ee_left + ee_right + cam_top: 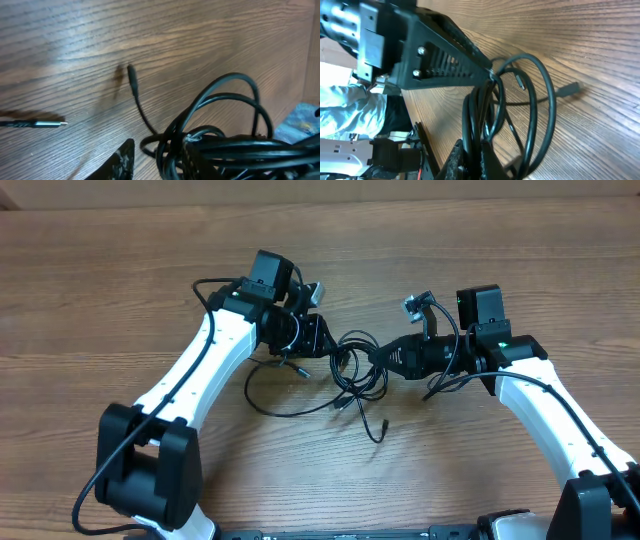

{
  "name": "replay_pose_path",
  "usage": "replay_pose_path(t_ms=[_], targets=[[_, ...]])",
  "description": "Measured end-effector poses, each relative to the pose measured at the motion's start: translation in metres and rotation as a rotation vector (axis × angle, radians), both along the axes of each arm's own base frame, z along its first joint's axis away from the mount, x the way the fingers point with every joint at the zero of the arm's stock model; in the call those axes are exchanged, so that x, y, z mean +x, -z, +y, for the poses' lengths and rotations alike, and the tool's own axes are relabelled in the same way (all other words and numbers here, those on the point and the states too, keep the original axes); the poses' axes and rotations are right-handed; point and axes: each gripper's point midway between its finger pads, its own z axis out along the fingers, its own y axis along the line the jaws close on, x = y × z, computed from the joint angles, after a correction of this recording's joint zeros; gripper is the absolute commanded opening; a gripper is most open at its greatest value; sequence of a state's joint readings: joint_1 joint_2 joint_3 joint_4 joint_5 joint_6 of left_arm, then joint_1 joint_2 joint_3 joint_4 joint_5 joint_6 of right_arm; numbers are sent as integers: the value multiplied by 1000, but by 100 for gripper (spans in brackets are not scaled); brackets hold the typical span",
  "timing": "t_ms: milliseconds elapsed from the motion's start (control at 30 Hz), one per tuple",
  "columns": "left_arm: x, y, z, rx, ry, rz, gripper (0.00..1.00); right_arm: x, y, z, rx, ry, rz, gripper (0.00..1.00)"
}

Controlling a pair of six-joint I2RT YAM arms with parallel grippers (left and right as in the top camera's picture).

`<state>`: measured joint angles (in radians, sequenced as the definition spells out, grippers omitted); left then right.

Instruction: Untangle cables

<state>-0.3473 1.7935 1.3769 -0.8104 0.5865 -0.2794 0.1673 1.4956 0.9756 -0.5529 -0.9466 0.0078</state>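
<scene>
The cables (350, 375) are a tangle of thin black cords held up above the wooden table, between my two grippers. My left gripper (325, 345) reaches into the tangle from the left. In the left wrist view its jaws (159, 150) stand apart around several strands of the cables (220, 150), and bare wood shows beside the left finger (125, 160). My right gripper (378, 358) comes in from the right. The right wrist view shows it (480, 155) shut on a few strands of the cables (530, 100), which loop away above it.
A loose loop (270, 395) trails left of the tangle and a free end (380, 430) lies toward the front. A silver-tipped plug (50, 123) and a barrel plug (131, 75) hang above the table (200, 40). Another plug (567, 90) lies right of the loops.
</scene>
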Motion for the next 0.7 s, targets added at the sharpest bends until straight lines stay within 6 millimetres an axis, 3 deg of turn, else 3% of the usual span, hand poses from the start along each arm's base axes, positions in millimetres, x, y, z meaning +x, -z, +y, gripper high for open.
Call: replay_pose_path(t_ms=[233, 700], targets=[[-7, -5, -13, -87, 66, 13, 38, 6, -4, 1, 10, 8, -24, 4], [-17, -3, -15, -78, 107, 27, 37, 21, -13, 2, 48, 89, 7, 4]])
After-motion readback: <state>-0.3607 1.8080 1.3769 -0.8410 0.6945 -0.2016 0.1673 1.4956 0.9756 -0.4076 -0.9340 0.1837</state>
